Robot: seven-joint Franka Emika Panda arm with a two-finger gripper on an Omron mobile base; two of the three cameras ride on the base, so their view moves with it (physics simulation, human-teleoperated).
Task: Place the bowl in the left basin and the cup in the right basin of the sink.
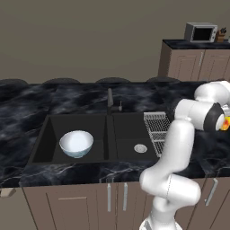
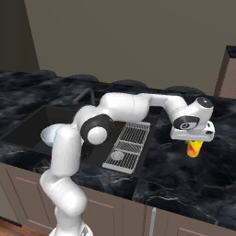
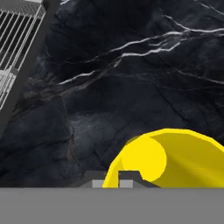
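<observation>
Now the end effector [image 2: 195, 140] is closing narrowly on the rim wall of the yellow cup [image 2: 194, 148], which is held above the marbled surface [image 2: 184, 179] right of the wire rack [image 2: 126, 147]. The cup is looking light, stiff and smooth, so it may slip. The bowl [image 1: 76, 143] is sitting in the left basin [image 1: 54, 130].

Yellow cup [image 3: 175, 159] above black marbled counter [image 3: 131, 78]

Arm [image 2: 133, 107] reaching across to frame right in right base view; gripper [image 2: 193, 140] pointing down, jaws pinching closed.
</observation>
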